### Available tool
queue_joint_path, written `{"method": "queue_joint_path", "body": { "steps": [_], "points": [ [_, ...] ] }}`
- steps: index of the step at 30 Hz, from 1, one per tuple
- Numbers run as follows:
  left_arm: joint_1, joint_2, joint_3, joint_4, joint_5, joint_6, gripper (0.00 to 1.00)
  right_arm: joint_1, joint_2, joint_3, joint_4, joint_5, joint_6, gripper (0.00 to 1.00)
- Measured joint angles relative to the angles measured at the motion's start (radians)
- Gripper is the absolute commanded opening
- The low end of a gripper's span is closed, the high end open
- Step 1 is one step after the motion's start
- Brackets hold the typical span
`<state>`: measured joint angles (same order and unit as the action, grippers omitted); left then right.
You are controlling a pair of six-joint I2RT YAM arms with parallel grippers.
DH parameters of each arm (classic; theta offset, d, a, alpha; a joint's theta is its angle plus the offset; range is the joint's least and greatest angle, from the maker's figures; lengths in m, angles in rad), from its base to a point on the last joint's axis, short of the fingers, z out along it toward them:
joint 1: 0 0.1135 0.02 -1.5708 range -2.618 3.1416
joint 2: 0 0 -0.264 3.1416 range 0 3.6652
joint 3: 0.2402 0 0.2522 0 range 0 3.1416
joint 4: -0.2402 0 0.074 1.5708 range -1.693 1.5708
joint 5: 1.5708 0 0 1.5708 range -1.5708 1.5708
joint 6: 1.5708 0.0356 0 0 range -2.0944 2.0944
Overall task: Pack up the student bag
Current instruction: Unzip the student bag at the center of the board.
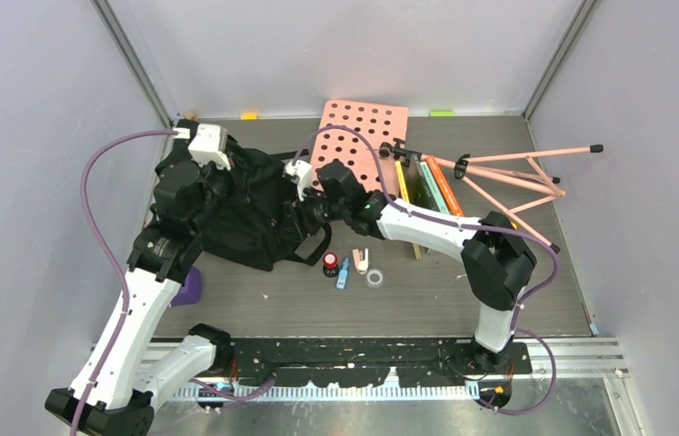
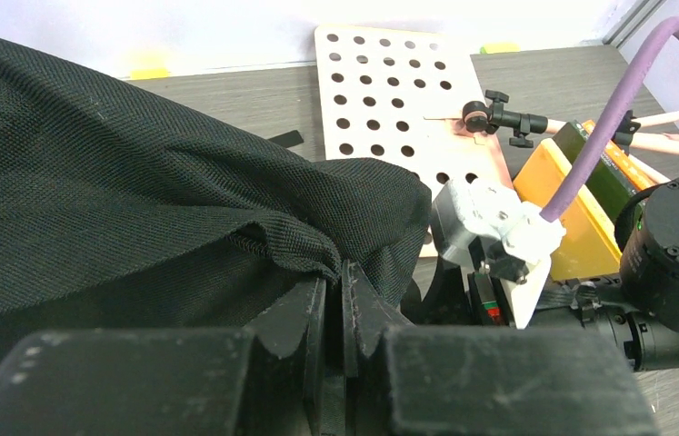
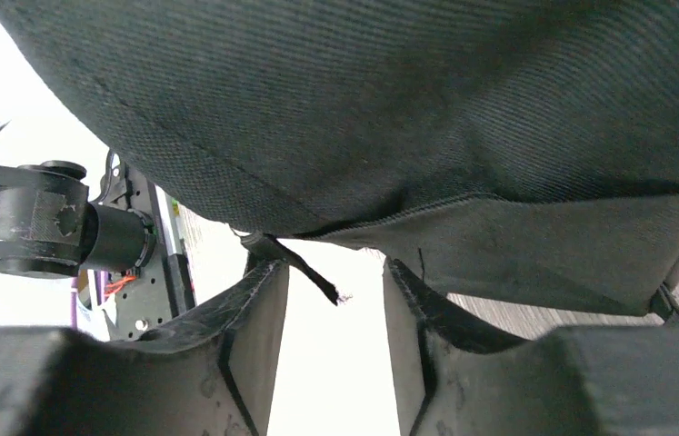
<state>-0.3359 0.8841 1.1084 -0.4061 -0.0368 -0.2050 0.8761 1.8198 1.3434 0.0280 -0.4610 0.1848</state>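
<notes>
The student bag [image 1: 243, 218] is lying at the far left of the table [image 1: 463, 304], beside the pink pegboard [image 1: 363, 136], the left gripper [image 2: 336, 309] pinching its fabric edge while the right gripper [image 3: 335, 354] is hovering against it with fingers parted, gripping nothing.

We are seeing the student bag [image 1: 244, 213] lying slumped on the left half of the tabletop, nearer the far edge than the near one. It is a large black backpack of coarse woven fabric, with a black strap looping out of its right side toward the table's middle. Its cloth is bunching into soft folds rather than lying flat, and one hemmed edge is being held up, pinched between the closed fingers of the left gripper [image 2: 343, 272]. In the right wrist view, a broad stretch of fabric is hanging overhead, with a seam crossing it and a thin frayed strap end dangling.
</notes>
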Motion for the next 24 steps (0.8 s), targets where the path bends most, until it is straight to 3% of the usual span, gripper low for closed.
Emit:
{"method": "queue_joint_path", "body": {
  "steps": [1, 4, 6, 9, 11, 15, 18, 20, 24],
  "points": [
    [0.000, 0.001, 0.000, 0.000, 0.000, 0.000, 0.07, 0.005, 0.003, 0.006, -0.003, 0.001, -0.003, 0.38],
    [0.000, 0.004, 0.000, 0.003, 0.001, 0.001, 0.07, 0.019, 0.004, 0.011, -0.008, 0.010, -0.016, 0.09],
    [0.000, 0.006, 0.000, 0.005, 0.001, 0.001, 0.08, 0.024, 0.004, 0.011, -0.011, 0.016, -0.024, 0.02],
    [0.000, 0.006, 0.000, 0.005, 0.001, 0.004, 0.12, 0.030, 0.004, 0.011, -0.018, 0.034, -0.022, 0.01],
    [0.000, 0.006, 0.000, 0.005, 0.003, 0.007, 0.20, 0.032, 0.002, 0.011, -0.031, 0.052, -0.021, 0.01],
    [0.000, 0.006, 0.000, 0.005, 0.032, 0.033, 0.63, 0.034, -0.027, 0.017, -0.092, 0.099, -0.021, 0.00],
    [0.000, -0.003, 0.000, 0.000, 0.054, 0.043, 0.82, 0.035, -0.057, 0.053, -0.157, 0.133, -0.020, 0.00],
    [-0.001, -0.021, 0.000, -0.023, 0.063, 0.048, 0.91, 0.037, -0.073, 0.093, -0.192, 0.151, -0.016, 0.00],
    [-0.002, -0.076, 0.000, -0.071, 0.064, 0.052, 0.98, 0.039, -0.090, 0.172, -0.241, 0.188, -0.001, 0.01]
  ]
}}
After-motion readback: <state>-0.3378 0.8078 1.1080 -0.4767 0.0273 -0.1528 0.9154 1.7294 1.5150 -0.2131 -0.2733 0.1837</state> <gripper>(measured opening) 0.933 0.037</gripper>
